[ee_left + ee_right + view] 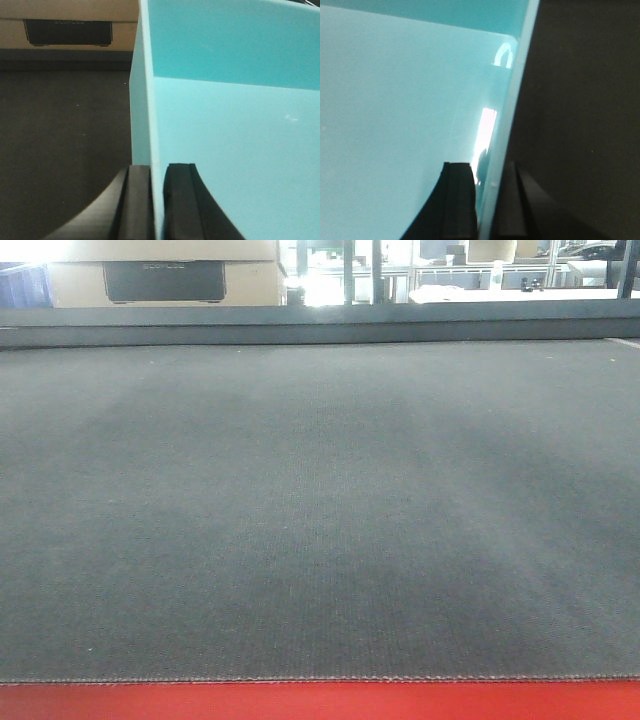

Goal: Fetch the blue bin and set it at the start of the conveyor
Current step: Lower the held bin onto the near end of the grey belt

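Both pincers are clenched on the blue bin (225, 140), the left pincer (157, 200) on its left wall and the right pincer (487, 205) on its right, over the dark conveyor belt (320, 520). Placing seems in hand. I cannot tell whether the bin touches the belt, so next it should be lowered level behind the red front edge (320, 702), then released.

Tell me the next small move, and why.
Probably lower the blue bin straight down without releasing: the left gripper and right gripper each pinch a wall, yet the conveyor start is bare in the front view, so it seems not set down.
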`<state>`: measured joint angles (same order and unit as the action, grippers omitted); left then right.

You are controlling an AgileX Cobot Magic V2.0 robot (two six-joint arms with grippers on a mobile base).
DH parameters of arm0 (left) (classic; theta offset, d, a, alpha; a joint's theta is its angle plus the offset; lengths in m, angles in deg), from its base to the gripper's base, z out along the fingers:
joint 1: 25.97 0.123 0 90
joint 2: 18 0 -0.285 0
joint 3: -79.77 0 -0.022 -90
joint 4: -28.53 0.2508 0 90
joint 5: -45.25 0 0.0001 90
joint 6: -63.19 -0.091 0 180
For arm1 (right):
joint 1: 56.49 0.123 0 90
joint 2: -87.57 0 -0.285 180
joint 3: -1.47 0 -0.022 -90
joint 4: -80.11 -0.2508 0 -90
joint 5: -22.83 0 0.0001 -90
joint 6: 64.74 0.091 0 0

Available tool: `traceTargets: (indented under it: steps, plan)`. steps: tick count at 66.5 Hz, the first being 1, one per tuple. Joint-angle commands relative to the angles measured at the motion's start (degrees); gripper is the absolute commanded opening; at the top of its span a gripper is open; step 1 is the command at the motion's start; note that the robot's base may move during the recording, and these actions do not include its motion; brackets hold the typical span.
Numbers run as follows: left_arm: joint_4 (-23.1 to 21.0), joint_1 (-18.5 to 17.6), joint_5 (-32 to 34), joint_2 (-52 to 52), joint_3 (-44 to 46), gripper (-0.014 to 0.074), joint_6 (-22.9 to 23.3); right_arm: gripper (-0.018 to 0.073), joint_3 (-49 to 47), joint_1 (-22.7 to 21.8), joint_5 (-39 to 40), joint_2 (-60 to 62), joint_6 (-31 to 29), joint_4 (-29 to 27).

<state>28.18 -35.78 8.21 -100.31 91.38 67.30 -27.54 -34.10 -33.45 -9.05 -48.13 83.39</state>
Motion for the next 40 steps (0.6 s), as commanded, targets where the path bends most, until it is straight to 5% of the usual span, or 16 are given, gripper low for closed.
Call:
traceTargets:
  steps: [1,17,32,40]
  plan:
    - [-0.3,-0.1,3.5,0.6,0.4,-0.0111,-0.6,-0.0151,-0.5,-0.1,1.9,0.8,-1.5,0.0]
    - [-0.3,-0.1,3.4,0.6,0.4,-0.0111,-0.6,-0.0151,-0.5,-0.1,3.9,0.9,-1.5,0.0]
    - [-0.9,-0.1,-7.5,-0.8,0.1,-0.0111,-0.6,-0.0151,-0.5,-0.2,-2.9,1.0,-1.5,5.9]
    - [-3.4,-0.1,-7.9,-3.3,-3.2,-0.0111,-0.6,-0.0151,-0.4,-1.6,-7.3,-0.9,-1.5,7.4]
